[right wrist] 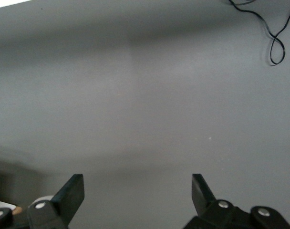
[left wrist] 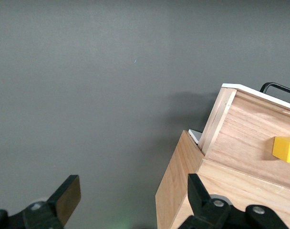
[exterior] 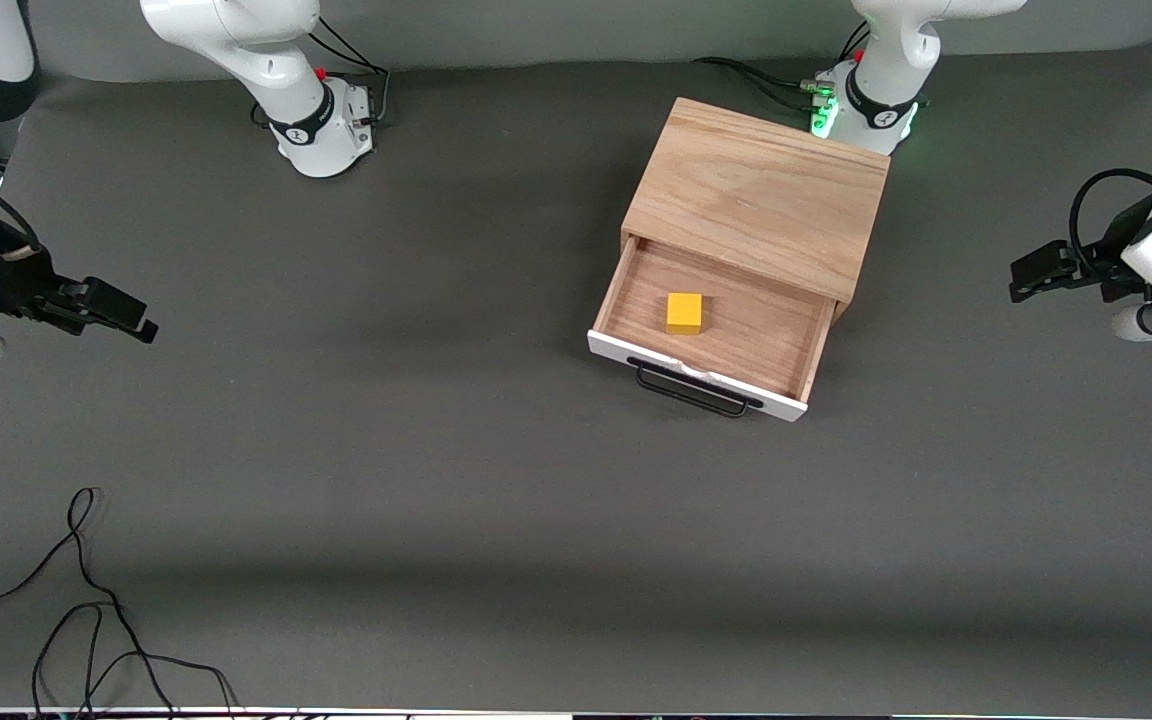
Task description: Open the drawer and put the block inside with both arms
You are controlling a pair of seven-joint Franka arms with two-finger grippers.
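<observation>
The drawer [exterior: 796, 403] of the light oak cabinet [exterior: 756, 190] is pulled out, its white front and black handle [exterior: 688, 390] facing the front camera. The yellow block [exterior: 684, 313] lies inside the drawer on its wood floor. The left wrist view shows the block [left wrist: 285, 149] and the cabinet side [left wrist: 176, 179] too. My left gripper [exterior: 1026, 278] is open and empty, up in the air at the left arm's end of the table, apart from the cabinet. My right gripper [exterior: 126, 312] is open and empty over bare table at the right arm's end.
The table [exterior: 436, 450] is covered in dark grey cloth. A loose black cable [exterior: 86, 600] lies near the front edge at the right arm's end, also in the right wrist view [right wrist: 274, 33]. Both arm bases [exterior: 321, 130] stand along the back.
</observation>
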